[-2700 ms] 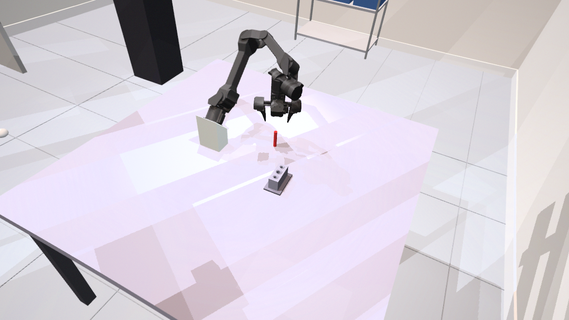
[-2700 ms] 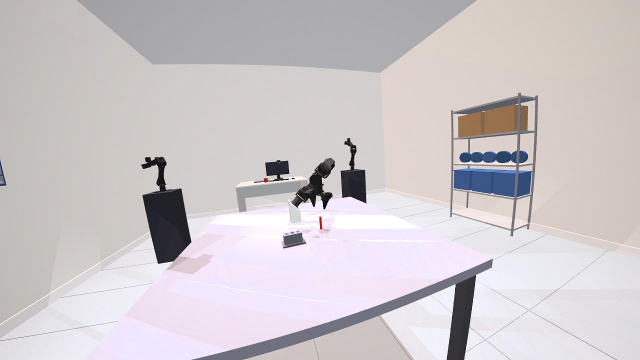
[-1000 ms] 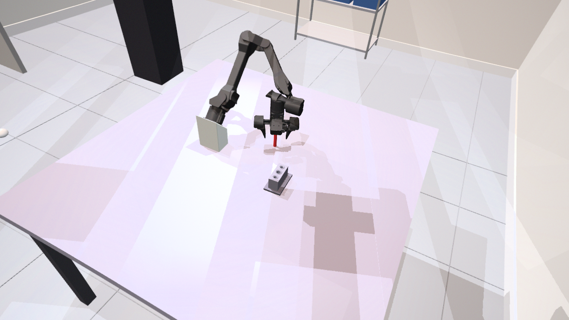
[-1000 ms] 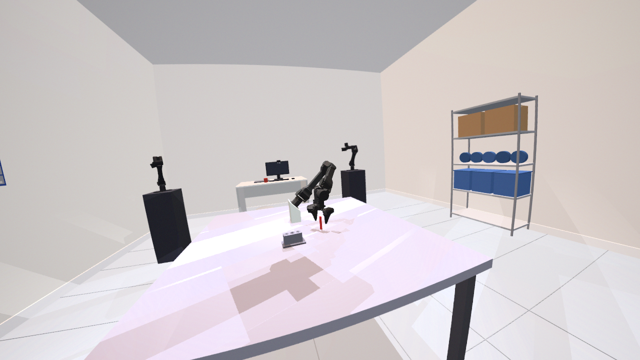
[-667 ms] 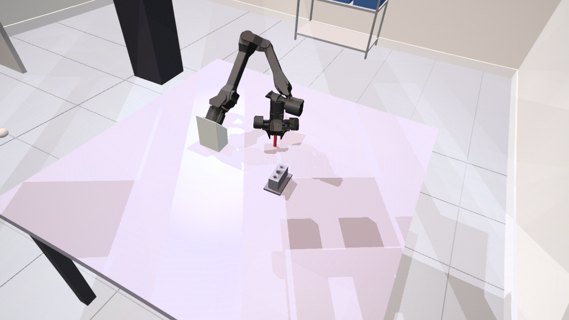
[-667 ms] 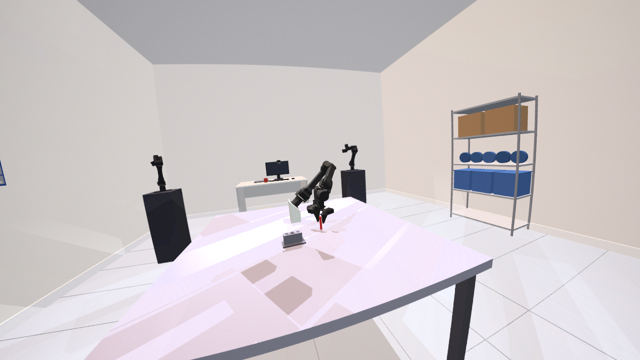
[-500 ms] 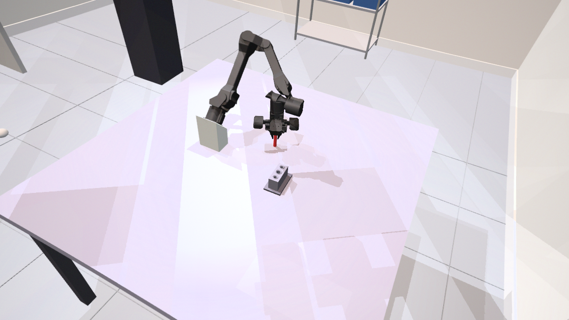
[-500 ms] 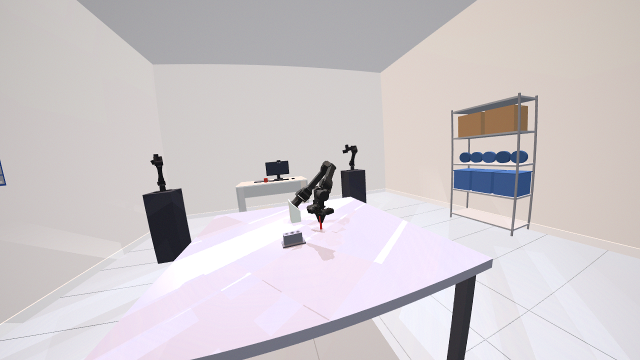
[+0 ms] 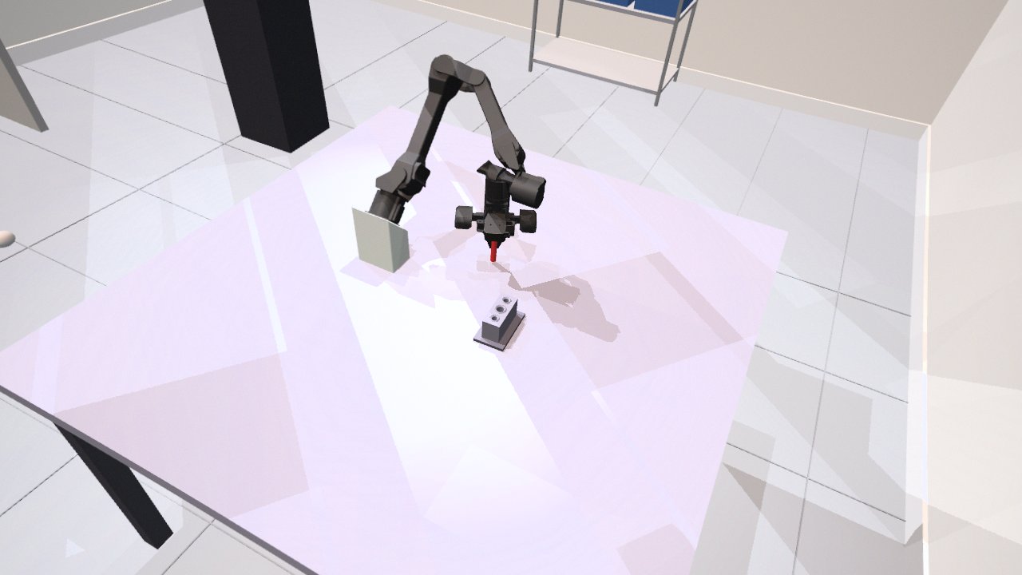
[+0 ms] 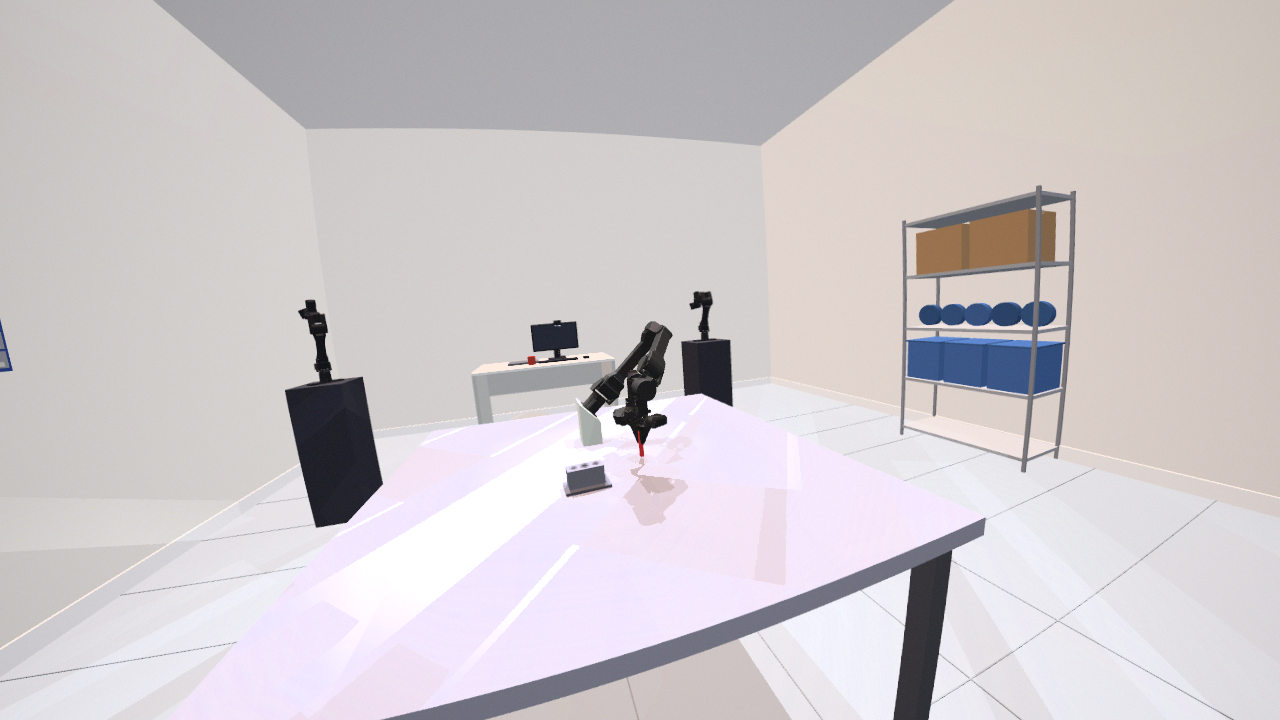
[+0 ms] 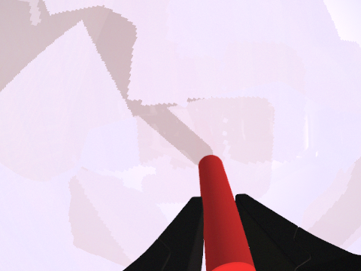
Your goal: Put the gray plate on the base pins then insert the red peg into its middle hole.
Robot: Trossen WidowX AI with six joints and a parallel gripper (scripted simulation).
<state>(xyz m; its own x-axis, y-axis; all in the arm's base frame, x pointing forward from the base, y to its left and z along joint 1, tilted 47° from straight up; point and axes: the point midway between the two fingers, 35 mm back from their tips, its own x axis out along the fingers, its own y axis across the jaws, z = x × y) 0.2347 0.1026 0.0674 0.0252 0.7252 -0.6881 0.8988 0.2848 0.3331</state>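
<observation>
The red peg (image 9: 493,253) (image 10: 640,446) (image 11: 222,218) stands near upright, leaning slightly, between the fingers of my gripper (image 9: 493,243) (image 10: 640,437) (image 11: 218,205), which is shut on its upper part. The peg's lower end is at or barely above the table top; I cannot tell which. The gray plate (image 9: 491,329) (image 10: 585,478), a block with three holes in a row on top, sits level on the dark flat base (image 9: 490,343) (image 10: 587,490), nearer the top camera than the peg. The middle hole looks empty. The pins are too small to make out, and the wrist view does not show the plate.
A pale upright panel (image 9: 378,241) (image 10: 588,426) stands beside the arm's base, left of the gripper in the top view. The table (image 9: 371,458) (image 10: 501,617) carries patchy shadows and bright streaks. Shelves (image 10: 971,385) and a desk (image 10: 546,365) stand away from the table.
</observation>
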